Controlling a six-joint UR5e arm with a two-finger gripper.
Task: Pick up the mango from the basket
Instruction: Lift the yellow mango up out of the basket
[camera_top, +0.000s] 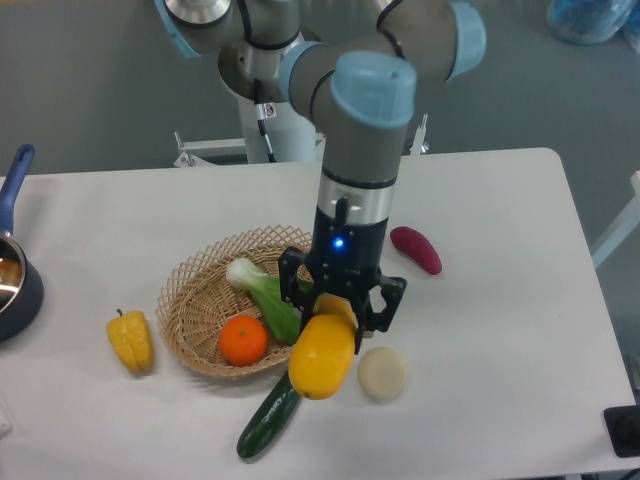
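The mango (322, 357), a smooth yellow oval, hangs in the air over the basket's front right rim and the cucumber. My gripper (334, 318) is shut on its upper end, fingers pointing down. The woven wicker basket (196, 293) sits left of the gripper on the white table. A small round orange (243, 340) and a green-and-white leafy vegetable (264, 296) lie inside it.
A dark green cucumber (266, 418) lies below the mango. A pale round item (383, 373) sits just right of it. A purple eggplant (415, 249) is at the right, a yellow bell pepper (131, 340) at the left, a blue-handled pot (14, 270) at the far left edge.
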